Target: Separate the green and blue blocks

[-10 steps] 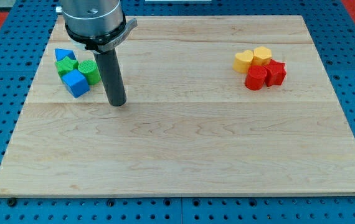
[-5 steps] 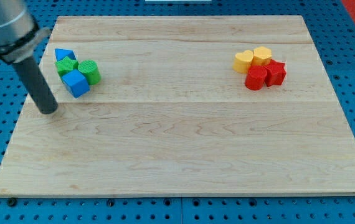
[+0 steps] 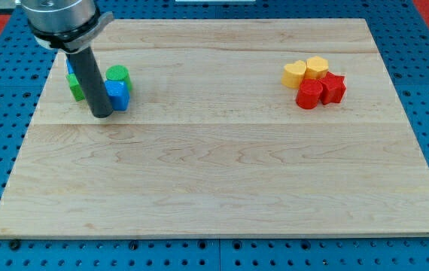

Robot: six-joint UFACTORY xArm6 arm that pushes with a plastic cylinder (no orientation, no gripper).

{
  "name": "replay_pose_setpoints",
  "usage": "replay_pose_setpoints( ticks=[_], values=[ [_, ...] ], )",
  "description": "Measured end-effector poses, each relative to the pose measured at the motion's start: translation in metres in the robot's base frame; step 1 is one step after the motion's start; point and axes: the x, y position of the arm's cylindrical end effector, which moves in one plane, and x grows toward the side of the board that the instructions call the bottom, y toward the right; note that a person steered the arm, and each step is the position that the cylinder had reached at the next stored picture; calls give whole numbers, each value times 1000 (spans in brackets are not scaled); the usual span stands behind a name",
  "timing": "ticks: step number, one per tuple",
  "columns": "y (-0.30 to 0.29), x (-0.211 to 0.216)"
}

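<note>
Camera view: near the board's top-left corner, my tip [image 3: 101,113] touches the blue cube [image 3: 118,95] below the green cylinder [image 3: 117,74]; no fingers here. Best pushed rightward, gently.

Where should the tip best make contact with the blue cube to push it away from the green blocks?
My tip should press the blue cube on its left face, coming from the view's left. The green cylinder sits just above it, so a rightward push probably parts them.
</note>
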Motion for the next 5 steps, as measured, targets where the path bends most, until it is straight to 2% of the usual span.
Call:
replay_pose_setpoints(
  ticks=[1,2,4,5],
  values=[
    [-13,12],
    [-39,-1],
    [-84,-49],
    [-78,-67]
  ],
)
